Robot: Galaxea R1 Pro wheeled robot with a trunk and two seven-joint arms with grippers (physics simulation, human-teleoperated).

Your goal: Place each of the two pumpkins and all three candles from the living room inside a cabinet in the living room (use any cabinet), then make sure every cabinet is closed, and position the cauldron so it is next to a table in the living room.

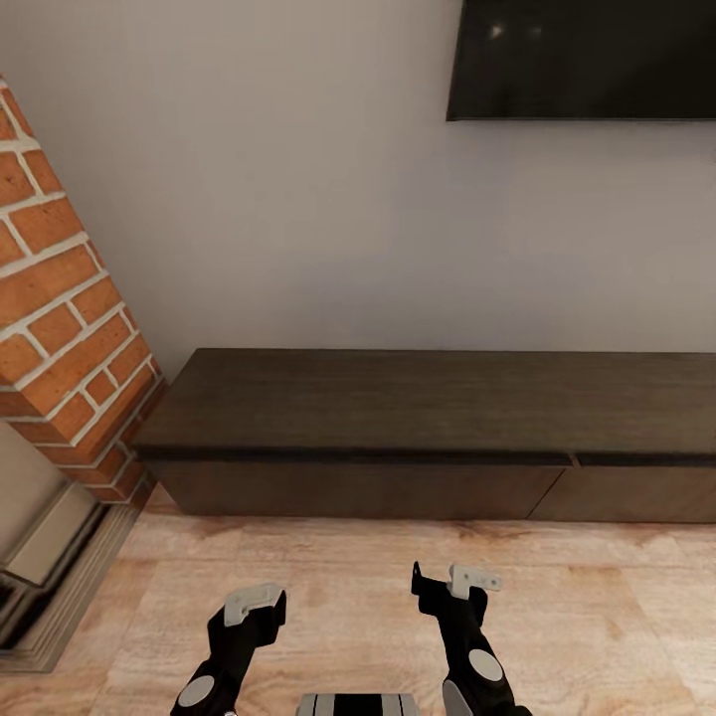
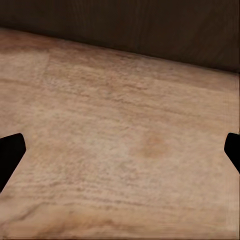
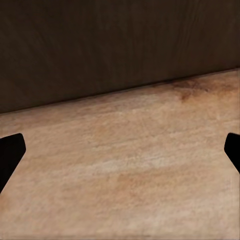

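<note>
From the head camera, the long, low dark-brown cabinet [image 1: 398, 428] runs along the pale wall, its flat handleless drawer fronts [image 1: 358, 490] flush and closed as far as can be seen. A brick fireplace column [image 1: 60, 338] stands at its left end, and the lower edge of a dark TV screen [image 1: 582, 60] hangs on the wall above. Both arms are held low over the wooden floor [image 1: 338, 567], short of the cabinet. The left gripper [image 1: 254, 602] and right gripper [image 1: 457, 582] carry nothing. This reads as an approach stance: the robot faces the cabinet squarely, probably to pull a drawer open before anything goes in.

In the left wrist view, the left gripper's dark fingertips [image 2: 11, 152] sit at opposite edges of the picture, spread wide, with bare floor between them and the cabinet's dark base [image 2: 150, 30] beyond.

In the right wrist view, the fingertips [image 3: 11, 150] are likewise wide apart and empty; the drawer front [image 3: 115, 45] looms nearer here, so this arm seems the likelier one to reach it.
</note>
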